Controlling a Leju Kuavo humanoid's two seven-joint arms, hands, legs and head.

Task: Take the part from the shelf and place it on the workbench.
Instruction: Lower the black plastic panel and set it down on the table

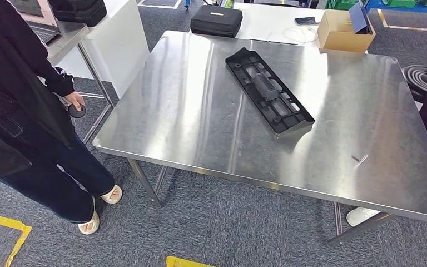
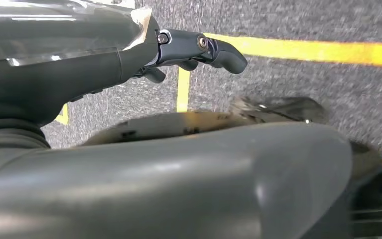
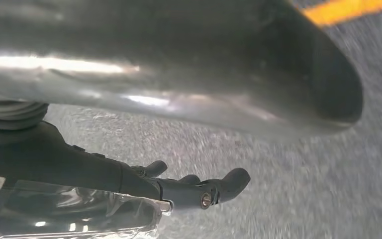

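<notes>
The part (image 1: pixel 268 90), a long black ribbed plastic piece, lies flat and diagonally on the steel workbench (image 1: pixel 200 128), across the bench's middle. Nothing touches it. In the left wrist view my left hand (image 2: pixel 194 50) hangs over grey carpet and yellow floor tape, its fingers stretched out with nothing in them. In the right wrist view my right hand (image 3: pixel 194 186) also hangs over the carpet, fingers apart and holding nothing.
A person (image 1: pixel 16 111) in dark clothes stands at the bench's left side with a small dark object (image 1: pixel 77 110) in one hand. A small metal bit (image 1: pixel 359 159) lies near the bench's right front. Behind are a black case (image 1: pixel 217 20) and a cardboard box (image 1: pixel 344 30).
</notes>
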